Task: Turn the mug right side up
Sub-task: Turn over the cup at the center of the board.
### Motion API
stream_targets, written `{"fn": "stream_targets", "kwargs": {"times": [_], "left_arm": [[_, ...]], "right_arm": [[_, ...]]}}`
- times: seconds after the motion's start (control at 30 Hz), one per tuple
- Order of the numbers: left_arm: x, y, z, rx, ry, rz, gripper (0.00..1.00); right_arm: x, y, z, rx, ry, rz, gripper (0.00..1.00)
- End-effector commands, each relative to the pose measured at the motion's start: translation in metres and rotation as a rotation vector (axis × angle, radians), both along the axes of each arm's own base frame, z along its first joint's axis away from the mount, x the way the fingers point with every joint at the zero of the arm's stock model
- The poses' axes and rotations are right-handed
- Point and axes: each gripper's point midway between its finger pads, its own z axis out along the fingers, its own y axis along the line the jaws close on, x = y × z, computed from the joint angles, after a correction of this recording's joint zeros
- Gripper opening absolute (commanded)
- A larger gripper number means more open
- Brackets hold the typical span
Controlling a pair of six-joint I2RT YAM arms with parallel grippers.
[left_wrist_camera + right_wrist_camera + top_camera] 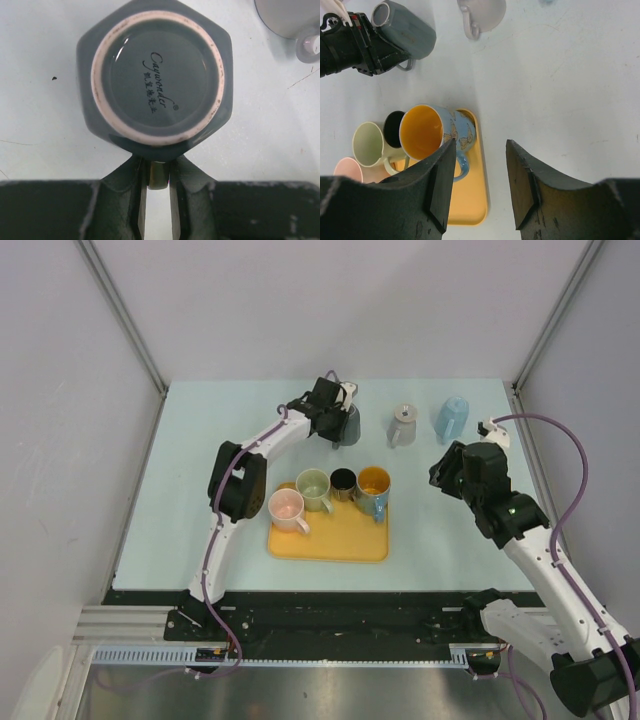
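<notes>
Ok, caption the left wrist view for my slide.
Left gripper pinches the handle of the grey mug, its stamped base facing the camera; a pale mug sits at top right.

The upturned base of the grey mug (155, 75) carries one printed mark, set diagonally. It is a cursive brand word, reading "Caywonder". Beneath it runs a line of small Chinese characters, too small to read. A ® symbol follows.

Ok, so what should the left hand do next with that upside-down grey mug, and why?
Probably lift the grey mug a little off the table. The left hand looks pinched on the mug's handle, and the mug's bottom faces up. I think flipping it needs some room above the table first.
</notes>
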Motion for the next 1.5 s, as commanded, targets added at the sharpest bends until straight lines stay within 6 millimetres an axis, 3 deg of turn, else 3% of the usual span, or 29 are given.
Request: {"fn": "stream_targets", "kwargs": {"times": [0.0, 0.03, 0.1, 0.13, 0.23, 0.27, 0.43, 0.47, 0.53, 0.57, 0.6, 0.63, 0.67, 0.7, 0.77, 0.8, 0.83, 0.87, 0.9, 0.97, 1.0, 1.07, 1.2, 1.33, 1.47], "left_arm": [[0.022, -0.011, 0.089, -0.126, -0.177, 0.023, 0.00], [0.020, -0.008, 0.110, -0.157, -0.207, 0.033, 0.00], [0.020, -0.010, 0.130, -0.239, -0.243, 0.062, 0.00], [0.017, -0.007, 0.158, -0.286, -0.285, 0.071, 0.00], [0.018, 0.001, 0.189, -0.371, -0.348, 0.121, 0.00], [0.015, 0.005, 0.218, -0.416, -0.395, 0.134, 0.00], [0.003, 0.025, 0.274, -0.501, -0.491, 0.192, 0.00], [-0.005, 0.030, 0.302, -0.547, -0.542, 0.194, 0.00], [-0.016, 0.036, 0.304, -0.612, -0.510, 0.206, 0.00], [-0.022, 0.037, 0.330, -0.692, -0.561, 0.183, 0.00], [-0.035, 0.041, 0.334, -0.739, -0.553, 0.171, 0.00], [-0.042, 0.049, 0.346, -0.842, -0.526, 0.189, 0.00], [-0.057, 0.045, 0.365, -0.941, -0.536, 0.100, 0.00], [-0.068, 0.052, 0.363, -0.989, -0.506, 0.087, 0.00], [-0.094, 0.048, 0.381, -1.123, -0.441, 0.011, 0.00], [-0.103, 0.047, 0.373, -1.144, -0.402, -0.003, 0.00], [-0.118, 0.047, 0.384, -1.200, -0.369, -0.029, 0.00], [-0.132, 0.048, 0.396, -1.240, -0.381, -0.074, 0.00], [-0.143, 0.045, 0.386, -1.255, -0.331, -0.101, 0.00], [-0.173, 0.048, 0.403, -1.341, -0.300, -0.170, 0.00], [-0.182, 0.047, 0.394, -1.350, -0.254, -0.175, 0.00], [-0.208, 0.048, 0.403, -1.372, -0.246, -0.221, 0.00], [-0.258, 0.040, 0.397, -1.370, -0.217, -0.305, 0.00], [-0.283, 0.041, 0.393, -1.383, -0.222, -0.318, 0.00], [-0.299, 0.034, 0.386, -1.386, -0.196, -0.342, 0.00]], "right_arm": [[0.002, 0.002, 0.005, 0.028, -0.030, 0.001, 0.49], [0.002, 0.002, 0.005, 0.028, -0.030, 0.000, 0.49], [0.002, 0.002, 0.006, 0.028, -0.037, 0.001, 0.49], [0.002, 0.001, 0.006, 0.024, -0.041, 0.002, 0.49], [0.003, 0.001, 0.006, 0.018, -0.047, 0.005, 0.49], [0.004, 0.001, 0.007, 0.018, -0.055, 0.006, 0.49], [0.005, 0.004, 0.012, 0.026, -0.073, 0.023, 0.49], [0.005, 0.006, 0.012, 0.029, -0.075, 0.030, 0.49], [0.006, 0.014, 0.014, 0.051, -0.080, 0.066, 0.49], [0.006, 0.019, 0.015, 0.067, -0.084, 0.093, 0.49], [0.003, 0.034, 0.017, 0.105, -0.079, 0.168, 0.49], [0.005, 0.045, 0.023, 0.138, -0.098, 0.215, 0.49], [0.003, 0.057, 0.025, 0.172, -0.102, 0.275, 0.49], [-0.006, 0.077, 0.031, 0.238, -0.099, 0.380, 0.49], [-0.010, 0.097, 0.046, 0.316, -0.138, 0.485, 0.50], [-0.021, 0.112, 0.055, 0.391, -0.132, 0.575, 0.51], [-0.023, 0.120, 0.067, 0.428, -0.169, 0.624, 0.52], [-0.027, 0.126, 0.071, 0.466, -0.169, 0.656, 0.55], [-0.035, 0.134, 0.077, 0.507, -0.165, 0.715, 0.56], [-0.039, 0.146, 0.093, 0.595, -0.186, 0.788, 0.61], [-0.041, 0.150, 0.097, 0.620, -0.185, 0.814, 0.63], [-0.048, 0.159, 0.113, 0.703, -0.192, 0.891, 0.66], [-0.052, 0.176, 0.123, 0.793, -0.177, 0.978, 0.71], [-0.070, 0.192, 0.131, 0.803, -0.188, 1.045, 0.76], [-0.075, 0.198, 0.140, 0.819, -0.219, 1.048, 0.77]]}}
